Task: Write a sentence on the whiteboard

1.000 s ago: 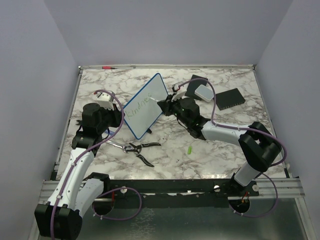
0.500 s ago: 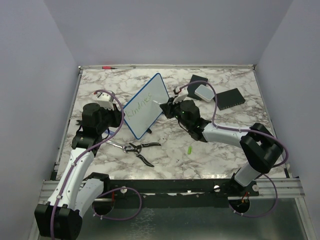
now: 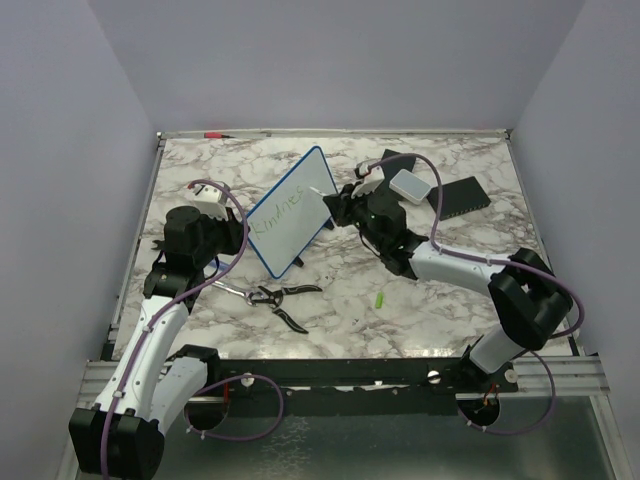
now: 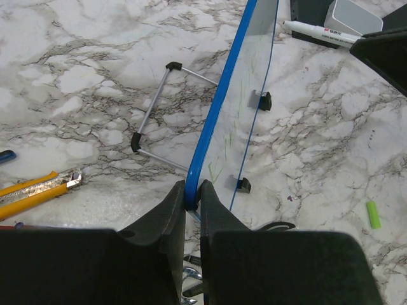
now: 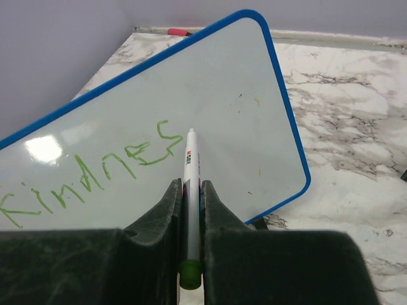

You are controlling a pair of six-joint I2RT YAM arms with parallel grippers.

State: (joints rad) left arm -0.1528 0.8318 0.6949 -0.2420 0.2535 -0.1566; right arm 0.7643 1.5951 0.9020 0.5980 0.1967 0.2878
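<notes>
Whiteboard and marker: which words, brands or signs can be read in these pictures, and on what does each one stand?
"Kindnes": green handwriting on the whiteboard, with no further letters after it so far.
Print on the marker barrel: too small and blurred to read in any view.
No other readable text or sign.

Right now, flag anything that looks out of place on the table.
A small green piece, likely a cap, lies loose on the table right of the pliers, away from the marker in the right gripper.

Plain lavender walls (image 3: 330, 60) around a marble-patterned tabletop (image 3: 440, 300).
</notes>
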